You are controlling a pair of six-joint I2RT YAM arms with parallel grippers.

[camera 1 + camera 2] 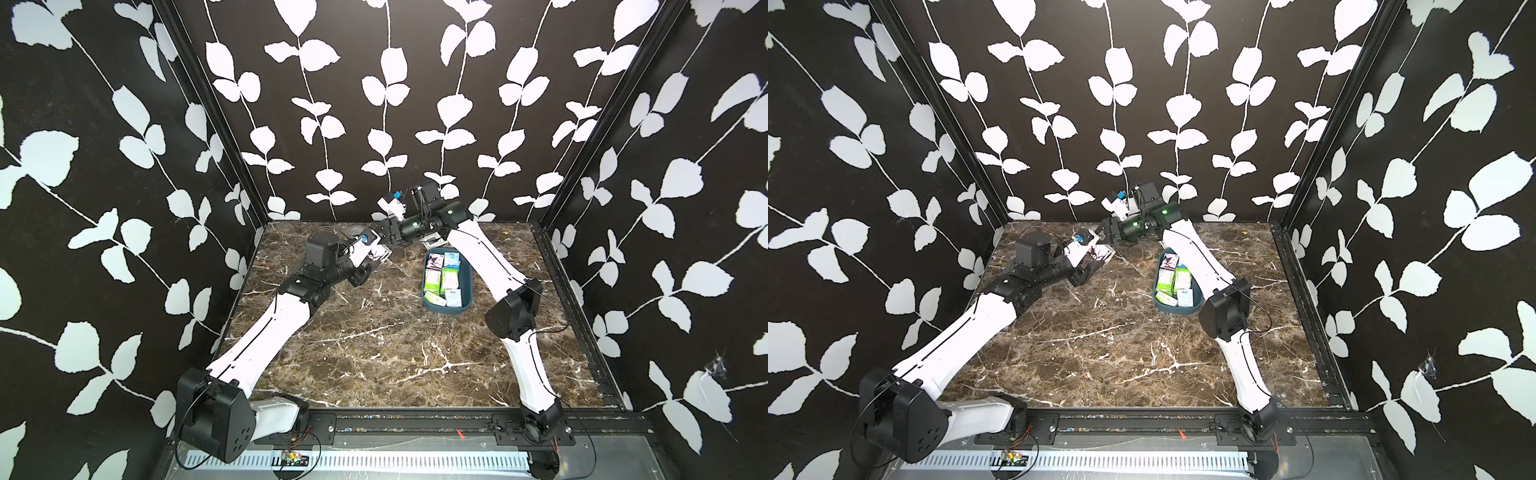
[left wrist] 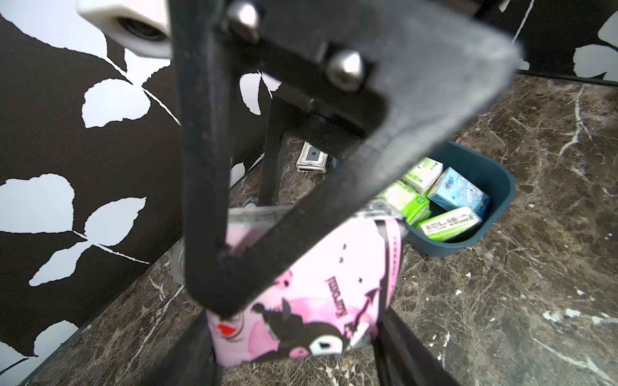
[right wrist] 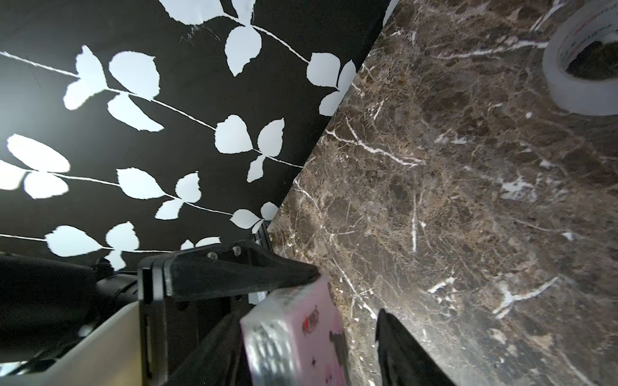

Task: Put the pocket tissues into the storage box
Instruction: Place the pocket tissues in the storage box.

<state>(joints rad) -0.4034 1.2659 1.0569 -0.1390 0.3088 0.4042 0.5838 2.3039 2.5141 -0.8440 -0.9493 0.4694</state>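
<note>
Pocket tissues lie packed in the storage box, green and blue prints and one dark cartoon print side by side (too small in the top views to count surely). The box sits on the brown marble tabletop, close beside the right arm's forearm.

Off the box's far corner, on the left arm's side, one more pack hangs outside the box and off the tabletop. It is a pink pack with a black-and-white cartoon figure. The left pincer is clenched on the pack's nearer end, a finger at each side.

The right pincer straddles the pack's other end with its jaws apart. In the right wrist view one finger lies at the pack's edge, and a strip of tabletop shows between the pack and the other finger, so it has no grip.

Just past the box's far end, a white packet with a grey square lies flat on the tabletop. Farther from the box, beyond the left pincer, a tape roll rests near the back wall.
</note>
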